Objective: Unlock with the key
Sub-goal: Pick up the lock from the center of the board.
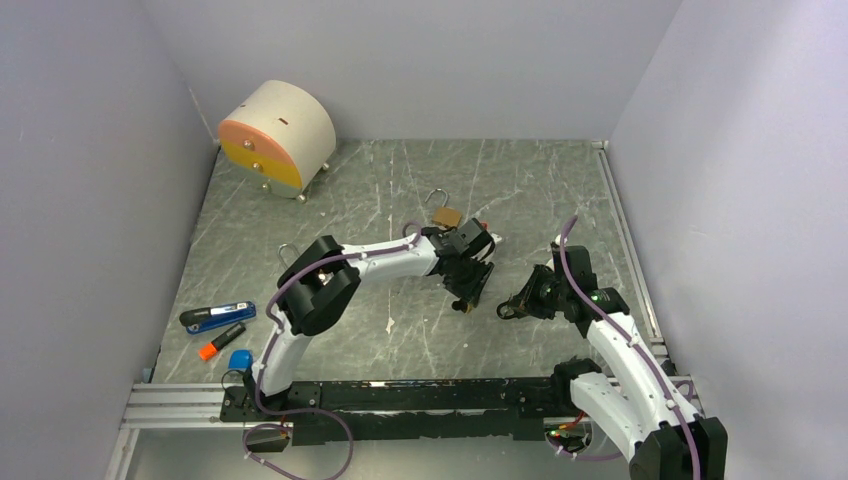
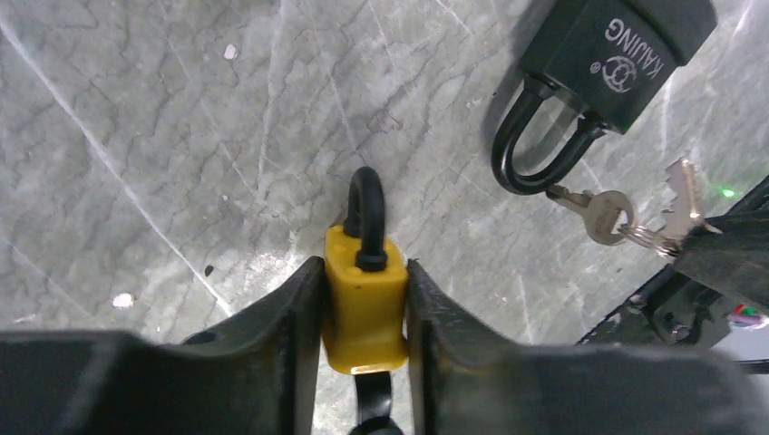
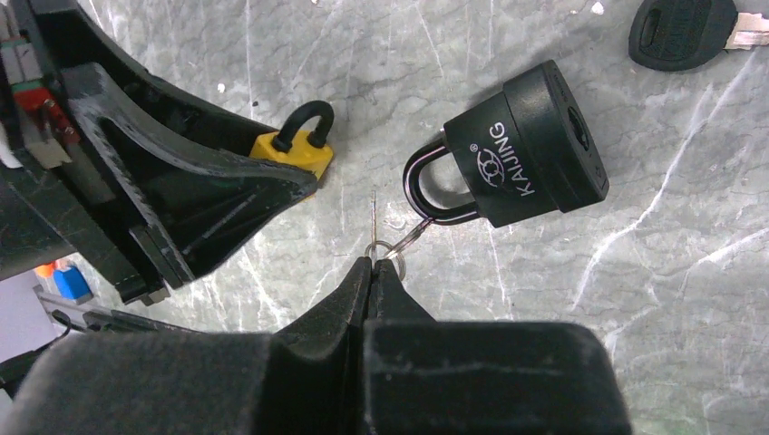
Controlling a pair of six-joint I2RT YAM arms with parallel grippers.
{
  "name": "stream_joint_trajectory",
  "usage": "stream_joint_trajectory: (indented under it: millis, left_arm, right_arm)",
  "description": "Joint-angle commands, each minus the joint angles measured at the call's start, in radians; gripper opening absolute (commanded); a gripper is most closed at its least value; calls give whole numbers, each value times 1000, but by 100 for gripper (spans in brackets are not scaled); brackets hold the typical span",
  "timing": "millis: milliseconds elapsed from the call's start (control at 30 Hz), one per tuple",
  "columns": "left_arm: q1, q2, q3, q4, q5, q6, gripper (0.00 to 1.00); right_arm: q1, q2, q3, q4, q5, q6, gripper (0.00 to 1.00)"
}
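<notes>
Left wrist view: we log the left hand (image 2: 363, 268) clamped on a small yellow padlock (image 2: 365, 313). One finger presses each side of the body, and the black shackle points away from the wrist. We cannot tell whether the padlock touches the grey marbled tabletop (image 2: 163, 136).

To the right lies a black padlock (image 2: 617, 50) marked KAIJING, flat on the tabletop, with both shackle legs in the body. A silver second key (image 2: 606, 216) lies with its blade at that shackle. A key ring (image 2: 639, 236) joins it to the key (image 2: 685, 192), whose head goes into the dark fingers at the right edge.

Right wrist view: the right hand (image 3: 373, 268) has its fingers pressed together on the key, which shows edge-on as a thin blade rising from the fingertips. The second key reaches to the black padlock's shackle. The yellow padlock sits just left of the blade, apart from it. The black padlock's keyhole end faces right, away from the key. A black-headed key (image 3: 685, 32) lies at the far right, apart from the black padlock.

Top view: both hands meet near the middle of the tabletop, the right hand just right of the left. A brass padlock (image 1: 446, 214) lies just beyond the left hand. A cream drum (image 1: 277, 135) with an orange and yellow face stands in the far left corner. Markers (image 1: 217, 317) lie by the near left edge.
</notes>
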Motion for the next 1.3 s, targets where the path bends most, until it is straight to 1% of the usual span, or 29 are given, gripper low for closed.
stream_joint_trajectory:
  millis: [0,100,133,167,267,367,467,600,733,800,933,967,1033,1167,1267]
  left_arm:
    - [-4,-8,7,-22,26,-7,30]
    - [-4,-23,8,-24,31,-21,9]
    - [-2,-28,13,-29,31,-26,4]
    - [1,-38,18,-34,34,-35,3]
    - [33,-79,21,-25,91,-99,3]
    - [111,-162,-36,69,215,-225,2]
    - [199,-284,-145,274,319,-417,3]
    - [311,-393,-250,502,463,-759,3]
    - [349,-464,-282,617,492,-979,3]
    - [356,-497,-324,711,489,-1092,3]
    - [361,-530,-434,1031,448,-1316,3]
    - [360,-534,-446,1078,438,-1345,3]
    - [360,-549,-455,1108,419,-1360,3]
    - [360,-585,-456,1080,388,-1347,3]
    - [359,-588,-468,1112,378,-1370,3]
  right_arm:
    - [-4,-7,3,21,14,7,0]
    - [-4,-9,6,23,11,4,0]
    - [-4,-10,8,27,3,3,0]
    - [-4,-12,14,31,-9,-3,0]
    - [-4,-29,34,65,-72,-35,0]
    - [-4,-56,72,101,-160,-75,0]
    - [-4,-89,104,159,-300,-80,0]
    - [-4,-128,114,311,-486,-14,0]
    - [-3,-120,131,478,-631,107,0]
    - [-2,-103,145,581,-680,173,0]
    - [0,-49,183,717,-744,289,0]
    - [0,-40,186,764,-752,326,0]
    - [0,-31,202,813,-746,364,0]
    - [2,14,244,783,-726,358,0]
    - [2,41,239,779,-705,374,0]
